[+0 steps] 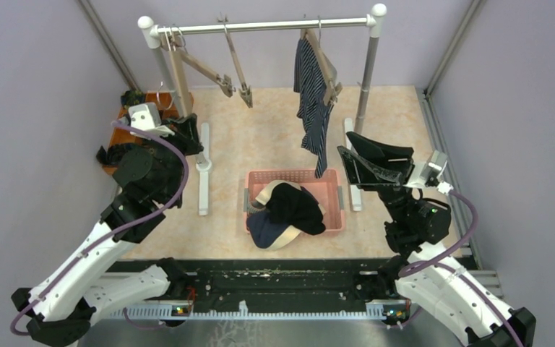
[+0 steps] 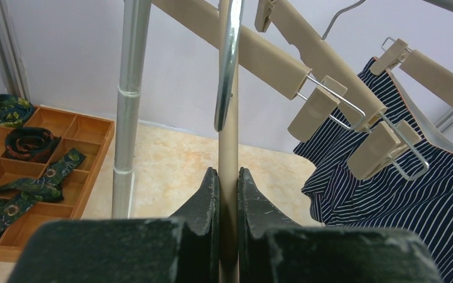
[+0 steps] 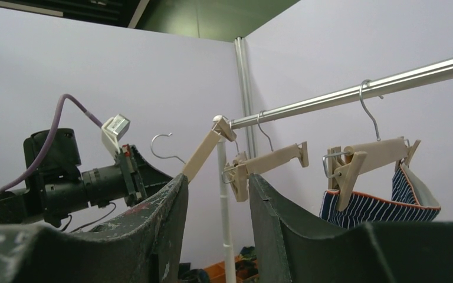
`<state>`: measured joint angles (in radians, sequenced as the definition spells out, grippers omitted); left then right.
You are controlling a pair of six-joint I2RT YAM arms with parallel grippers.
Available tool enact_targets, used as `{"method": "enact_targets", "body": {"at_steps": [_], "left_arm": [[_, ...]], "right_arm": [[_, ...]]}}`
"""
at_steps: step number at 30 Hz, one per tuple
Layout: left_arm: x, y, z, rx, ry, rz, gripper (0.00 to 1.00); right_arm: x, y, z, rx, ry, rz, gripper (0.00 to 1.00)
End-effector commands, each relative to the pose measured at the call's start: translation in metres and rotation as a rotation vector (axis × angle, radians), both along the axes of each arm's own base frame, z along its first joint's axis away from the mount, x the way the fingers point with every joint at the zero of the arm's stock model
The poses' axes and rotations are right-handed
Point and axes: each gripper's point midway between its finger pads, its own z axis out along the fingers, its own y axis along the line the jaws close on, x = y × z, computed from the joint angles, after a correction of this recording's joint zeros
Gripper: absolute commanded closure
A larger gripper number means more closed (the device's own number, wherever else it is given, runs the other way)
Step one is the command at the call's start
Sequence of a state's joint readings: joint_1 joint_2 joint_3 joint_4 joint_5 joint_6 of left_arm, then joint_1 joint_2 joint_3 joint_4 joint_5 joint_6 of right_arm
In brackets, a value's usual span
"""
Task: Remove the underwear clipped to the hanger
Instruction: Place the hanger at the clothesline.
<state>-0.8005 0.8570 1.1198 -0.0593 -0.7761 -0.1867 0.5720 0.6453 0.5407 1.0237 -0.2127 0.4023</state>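
Navy white-striped underwear (image 1: 312, 108) hangs clipped to the right-hand wooden hanger (image 1: 325, 61) on the rail; it also shows in the left wrist view (image 2: 389, 188) and the right wrist view (image 3: 377, 207). My left gripper (image 1: 188, 129) is shut on the bare wooden bar of the leftmost hanger (image 2: 229, 135), which runs straight up between the fingers (image 2: 228, 172). The middle hanger (image 1: 237, 72) hangs empty. My right gripper (image 1: 344, 144) stands open just right of the hanging underwear, nothing between its fingers (image 3: 218, 180). Black underwear (image 1: 296, 206) and navy underwear (image 1: 264, 231) lie in the pink basket (image 1: 332, 173).
The rack's rail (image 1: 260, 27) rests on two white posts (image 1: 365, 79) with feet either side of the basket. A wooden tray (image 2: 65, 127) of rolled patterned ties sits at the far left by the wall. Grey walls close in on both sides.
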Motion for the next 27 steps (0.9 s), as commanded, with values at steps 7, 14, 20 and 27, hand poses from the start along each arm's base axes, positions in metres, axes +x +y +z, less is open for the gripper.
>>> {"method": "enact_targets", "body": {"at_steps": [7, 14, 20, 27], "left_arm": [[0.003, -0.005, -0.015, -0.005, 0.024, -0.009, 1.00], [0.027, -0.051, -0.017, 0.046, 0.039, -0.118, 1.00], [0.035, -0.078, -0.016, 0.050, 0.030, -0.203, 1.00], [0.031, -0.076, -0.018, 0.031, 0.019, -0.208, 1.00]], "right_arm": [[-0.004, 0.000, 0.005, -0.006, -0.024, 0.001, 0.58], [-0.006, -0.002, 0.008, 0.002, -0.037, -0.001, 0.58], [-0.006, -0.005, 0.006, 0.001, -0.035, -0.020, 0.58], [-0.001, -0.003, 0.002, -0.010, -0.023, -0.032, 0.59]]}}
